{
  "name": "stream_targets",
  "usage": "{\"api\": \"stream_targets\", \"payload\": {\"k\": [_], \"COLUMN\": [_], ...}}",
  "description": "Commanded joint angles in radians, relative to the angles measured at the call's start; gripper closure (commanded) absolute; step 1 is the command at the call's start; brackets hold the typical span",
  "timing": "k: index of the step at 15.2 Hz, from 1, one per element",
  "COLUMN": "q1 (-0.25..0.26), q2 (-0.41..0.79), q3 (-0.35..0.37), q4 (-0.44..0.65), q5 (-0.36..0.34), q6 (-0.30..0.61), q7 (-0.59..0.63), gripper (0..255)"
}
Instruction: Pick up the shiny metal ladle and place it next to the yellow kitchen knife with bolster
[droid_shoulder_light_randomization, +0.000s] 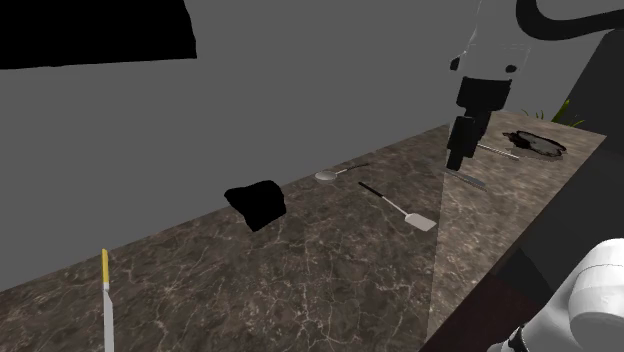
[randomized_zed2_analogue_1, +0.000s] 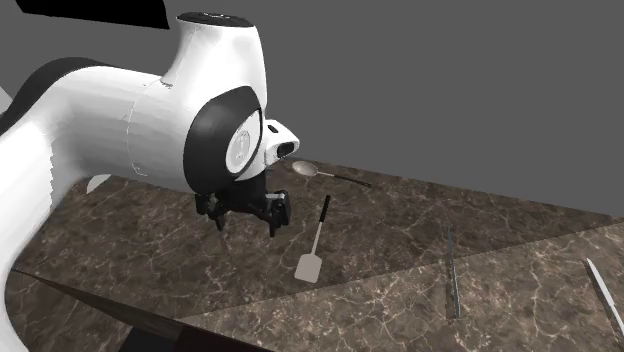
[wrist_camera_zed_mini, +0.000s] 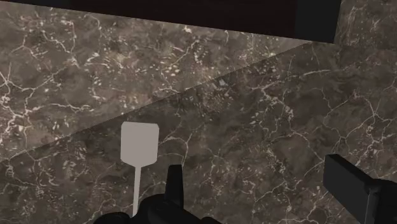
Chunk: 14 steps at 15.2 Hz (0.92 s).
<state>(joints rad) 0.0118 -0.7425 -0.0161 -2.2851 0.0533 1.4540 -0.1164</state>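
The ladle (droid_shoulder_light_randomization: 328, 175) lies flat on the dark, white-veined marble counter (droid_shoulder_light_randomization: 300, 270), with a round pale shiny bowl and a thin dark handle. Near it lies a spatula (droid_shoulder_light_randomization: 402, 209) with a square pale blade. The yellow-handled knife (droid_shoulder_light_randomization: 105, 295) lies well apart. The black gripper (droid_shoulder_light_randomization: 460, 152) hovers above the counter, its fingers (wrist_camera_zed_mini: 347, 184) spread and holding nothing.

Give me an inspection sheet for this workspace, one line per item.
surface: dark marbled counter.
job's things: ladle lies near the wall, not held; knife, yellow handle, lies far from it at the shoulder view's lower left.
clutter: spatula beside the ladle; black lump; dark round thing at the far end.
grippers: gripper open, empty, above the counter by the spatula's blade.
cables: nothing seen.
surroundings: grey wall; black area above it.
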Motion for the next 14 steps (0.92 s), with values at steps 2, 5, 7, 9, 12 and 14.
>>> {"api": "stream_targets", "payload": {"k": [2, 5, 7, 9, 12, 14], "q1": [0.005, 0.022, 0.033, 0.044, 0.064, 0.078], "q2": [0.011, 0.056, 0.096, 0.142, 0.222, 0.282], "q3": [-0.019, -0.077, -0.115, -0.152, -0.205, -0.238], "q4": [-0.012, -0.037, -0.045, -0.046, -0.035, -0.019], "q5": [-0.018, -0.069, -0.098, -0.122, -0.148, -0.157], "q6": [0.027, 0.110, 0.168, 0.227, 0.315, 0.372], "q7": [-0.049, -0.191, -0.284, -0.376, -0.512, -0.603], "gripper": [0, 0, 0, 0, 0, 0]}}
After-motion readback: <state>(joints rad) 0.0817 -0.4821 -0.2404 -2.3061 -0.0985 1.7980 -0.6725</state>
